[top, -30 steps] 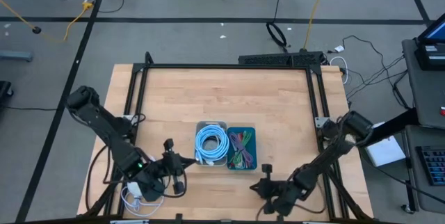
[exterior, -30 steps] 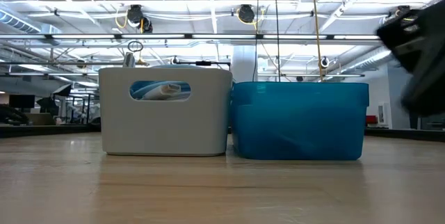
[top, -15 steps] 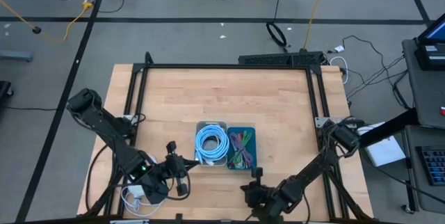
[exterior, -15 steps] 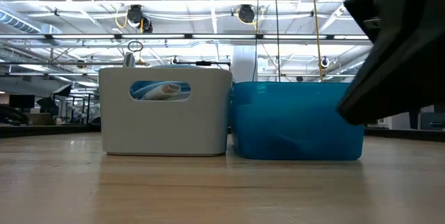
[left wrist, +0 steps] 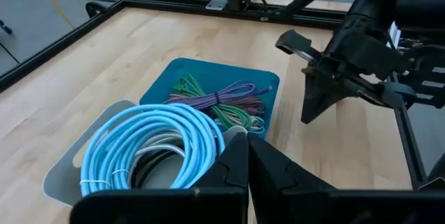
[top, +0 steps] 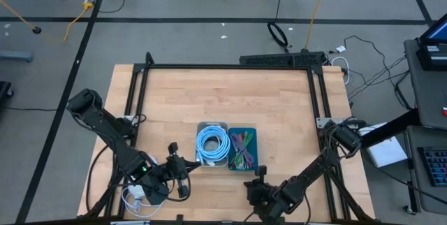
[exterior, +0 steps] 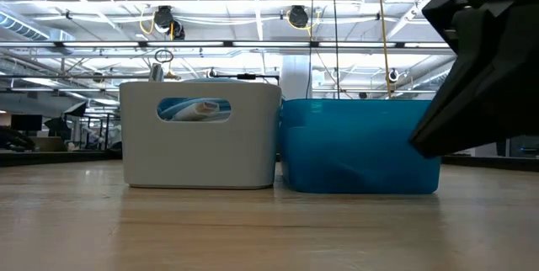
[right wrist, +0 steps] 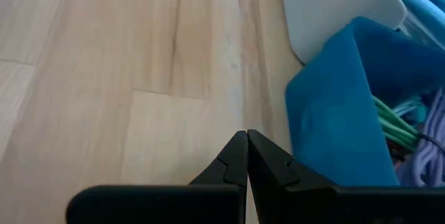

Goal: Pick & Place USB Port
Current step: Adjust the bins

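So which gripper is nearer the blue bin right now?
Right. The right gripper sits just off the blue bin's near corner, fingers shut. The left gripper is farther away, beyond the white bin that stands between them.

Overhead and table-level views share the two bins [top: 227,147].

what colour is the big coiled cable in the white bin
Light blue, clearest in the left wrist view.

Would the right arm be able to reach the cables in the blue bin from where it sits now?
Probably yes. The right gripper sits just off the blue bin, whose top is open, and nothing lies between. Its fingers are shut, so they would need to open first.
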{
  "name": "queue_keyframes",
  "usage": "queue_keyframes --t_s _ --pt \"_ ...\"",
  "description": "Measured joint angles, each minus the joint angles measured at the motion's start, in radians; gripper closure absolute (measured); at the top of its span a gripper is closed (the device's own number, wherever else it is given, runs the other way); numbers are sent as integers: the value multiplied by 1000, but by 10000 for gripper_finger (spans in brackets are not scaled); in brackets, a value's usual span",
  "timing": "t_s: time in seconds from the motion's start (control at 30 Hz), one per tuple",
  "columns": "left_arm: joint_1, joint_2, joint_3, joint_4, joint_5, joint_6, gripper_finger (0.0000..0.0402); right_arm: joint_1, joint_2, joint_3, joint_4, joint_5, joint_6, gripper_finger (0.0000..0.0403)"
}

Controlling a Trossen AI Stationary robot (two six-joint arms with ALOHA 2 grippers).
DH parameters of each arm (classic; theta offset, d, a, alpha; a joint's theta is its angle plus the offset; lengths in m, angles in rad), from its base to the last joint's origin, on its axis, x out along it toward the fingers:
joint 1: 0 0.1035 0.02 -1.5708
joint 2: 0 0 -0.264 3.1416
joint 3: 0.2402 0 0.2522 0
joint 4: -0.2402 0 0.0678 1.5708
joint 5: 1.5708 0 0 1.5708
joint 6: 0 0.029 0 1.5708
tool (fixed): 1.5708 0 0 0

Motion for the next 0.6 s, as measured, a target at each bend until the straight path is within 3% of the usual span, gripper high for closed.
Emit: queue_keyframes --t_s 0.6 --pt "0 0 0 0 0 2 401 -40 0 -2 -69 85 -15 403"
